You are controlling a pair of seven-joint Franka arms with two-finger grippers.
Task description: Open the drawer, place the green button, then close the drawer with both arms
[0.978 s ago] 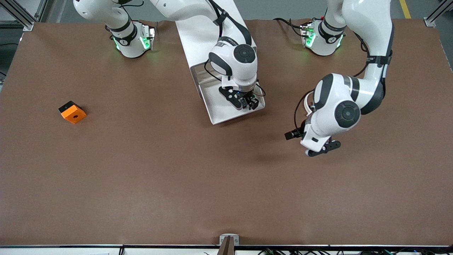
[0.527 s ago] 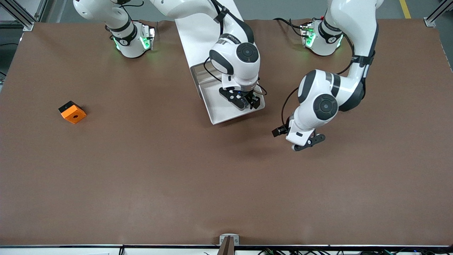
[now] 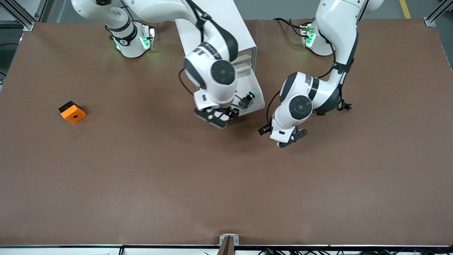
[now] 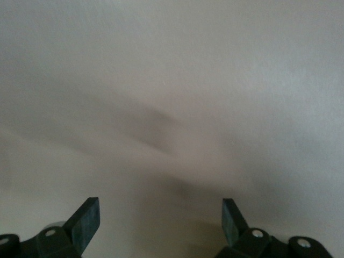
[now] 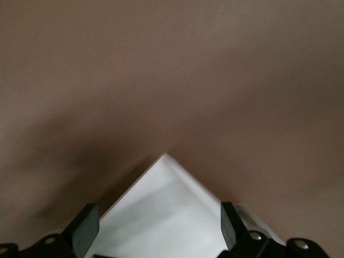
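The tall white cabinet [image 3: 226,21] stands between the arm bases with the drawer [image 3: 261,103] pulled out toward the front camera. The button [image 3: 247,99], with a green cap on a dark body, lies in the drawer's white tray near the corner toward the left arm's end. My right gripper [image 3: 216,119] is open and empty over the drawer's front edge. In the right wrist view a white corner of the drawer [image 5: 166,215] shows between its fingers [image 5: 86,228]. My left gripper [image 3: 292,137] is open and empty over bare table beside the drawer. The left wrist view shows its fingers [image 4: 86,220] over bare table only.
An orange cube with a hole [image 3: 72,112] lies on the brown table [image 3: 226,184] toward the right arm's end. A small bracket [image 3: 229,241] sits at the table edge nearest the front camera.
My right gripper has left the tray and moved to the drawer's front edge, and the button now lies uncovered in the tray. My left gripper has moved closer to the drawer.
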